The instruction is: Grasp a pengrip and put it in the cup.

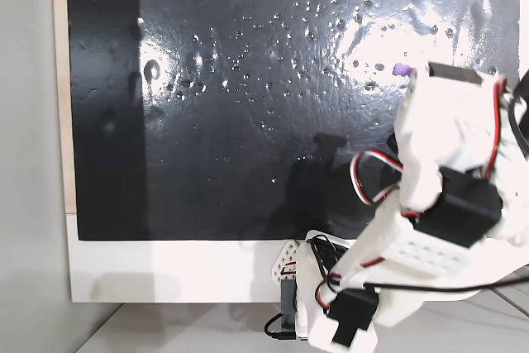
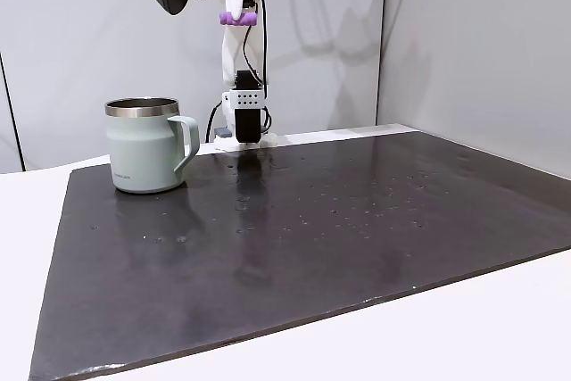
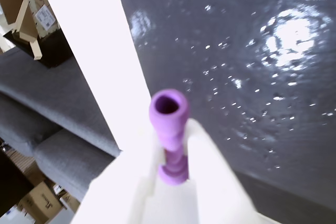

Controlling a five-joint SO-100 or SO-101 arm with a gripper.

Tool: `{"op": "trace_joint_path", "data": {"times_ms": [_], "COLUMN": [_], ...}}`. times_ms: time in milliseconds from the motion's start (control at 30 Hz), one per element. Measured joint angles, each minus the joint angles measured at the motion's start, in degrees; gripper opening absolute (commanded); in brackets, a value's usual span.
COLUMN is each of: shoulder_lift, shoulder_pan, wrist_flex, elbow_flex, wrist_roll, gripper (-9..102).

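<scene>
The purple pengrip (image 3: 169,129) sits pinched between the white fingers (image 3: 207,166) of the gripper (image 2: 238,17) — held high in the air, above and to the right of the sage-green cup (image 2: 143,144) on the black mat (image 2: 357,220) in a fixed view.

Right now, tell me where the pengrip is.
The pengrip is clamped in the pincer, held high in the air in a fixed view, above and to the right of the cup.

Home room (grey sofa (image 3: 58,124), cardboard boxes (image 3: 39,203))
</scene>
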Motion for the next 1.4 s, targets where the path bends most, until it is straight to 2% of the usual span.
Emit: {"op": "trace_joint_path", "data": {"times_ms": [400, 833, 1400], "shoulder_lift": [12.22, 15.38, 8.00], "shoulder_pan": [17.75, 33.13, 35.42], "wrist_flex": [0.00, 0.00, -5.45], "elbow_flex": [18.54, 24.70, 24.61], "wrist_roll": [-15.21, -27.69, -28.21], "gripper": [0, 0, 1]}}
